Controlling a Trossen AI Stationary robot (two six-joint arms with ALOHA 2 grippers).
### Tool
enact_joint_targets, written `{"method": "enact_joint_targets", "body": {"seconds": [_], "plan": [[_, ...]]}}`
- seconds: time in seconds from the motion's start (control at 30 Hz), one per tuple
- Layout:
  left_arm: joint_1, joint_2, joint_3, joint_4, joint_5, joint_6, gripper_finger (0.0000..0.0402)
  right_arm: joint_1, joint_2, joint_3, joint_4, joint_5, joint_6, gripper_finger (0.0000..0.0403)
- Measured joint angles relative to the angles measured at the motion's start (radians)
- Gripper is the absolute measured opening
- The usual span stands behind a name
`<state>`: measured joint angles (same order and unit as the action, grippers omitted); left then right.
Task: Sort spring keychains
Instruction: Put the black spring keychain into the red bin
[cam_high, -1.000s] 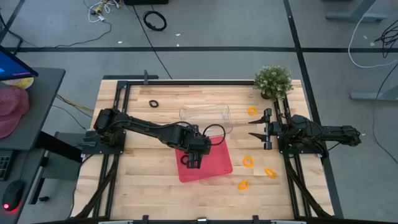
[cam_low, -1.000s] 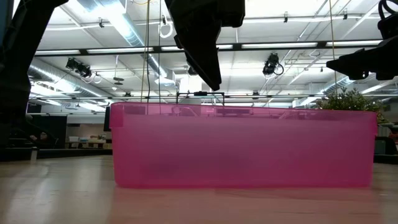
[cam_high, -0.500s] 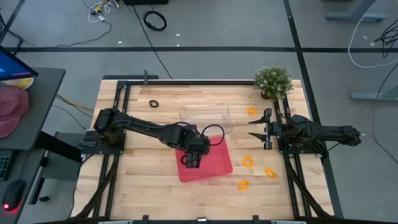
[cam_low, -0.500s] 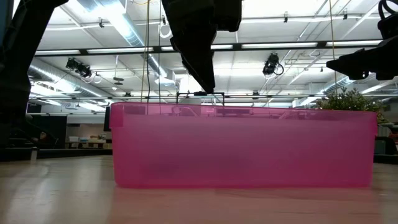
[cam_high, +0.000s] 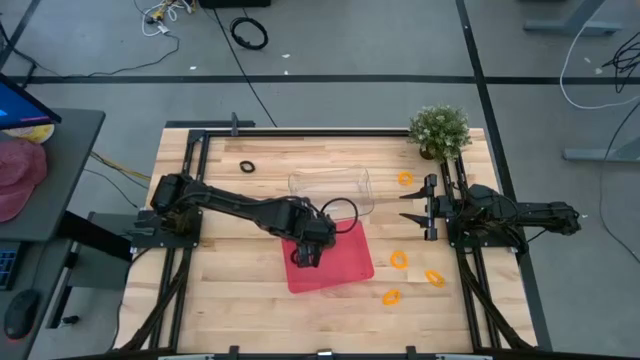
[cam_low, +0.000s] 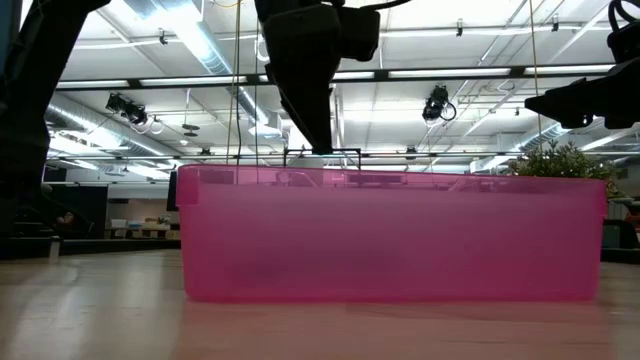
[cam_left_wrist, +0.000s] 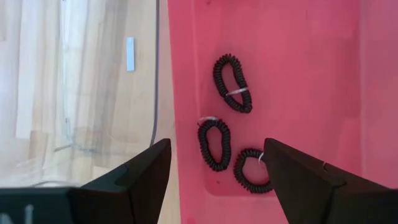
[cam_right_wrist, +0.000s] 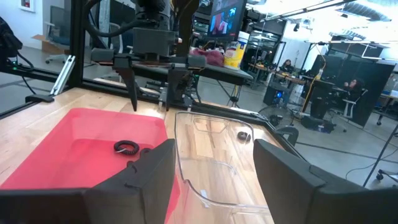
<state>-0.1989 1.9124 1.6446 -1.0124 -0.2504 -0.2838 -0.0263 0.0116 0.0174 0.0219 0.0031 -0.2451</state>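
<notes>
Three black spring keychains (cam_left_wrist: 214, 144) already lie in the red tray (cam_high: 345, 265) at centre frame, under the left gripper (cam_left_wrist: 214, 180), whose jaws gape wide and empty. One black keychain (cam_high: 247, 166) sits upper left; four orange keychains (cam_high: 399, 260) remain loose right. Right gripper (cam_right_wrist: 211, 186) waits, also spread, holding nothing.

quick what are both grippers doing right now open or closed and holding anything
Left gripper: open, holding nothing, above the red tray.
Right gripper: open, holding nothing, waiting at the table's right side.
</notes>
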Motion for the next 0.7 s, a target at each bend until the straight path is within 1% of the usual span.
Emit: {"method": "enact_joint_targets", "body": {"seconds": [0.2,0.3,0.5,0.7], "plan": [[0.005,-0.014,0.0,-0.001,0.001,-0.028,0.0259,0.0,0.0,0.0,0.0,0.0,0.0,0.0222],[0.02,-0.044,-0.019,0.015,0.002,-0.052,0.0259,0.0,0.0,0.0,0.0,0.0,0.0,0.0222],[0.039,-0.146,-0.192,0.122,0.005,-0.068,0.0259,0.0,0.0,0.0,0.0,0.0,0.0,0.0222],[0.065,-0.278,-0.339,0.129,-0.002,-0.102,0.0259,0.0,0.0,0.0,0.0,0.0,0.0,0.0222]]}}
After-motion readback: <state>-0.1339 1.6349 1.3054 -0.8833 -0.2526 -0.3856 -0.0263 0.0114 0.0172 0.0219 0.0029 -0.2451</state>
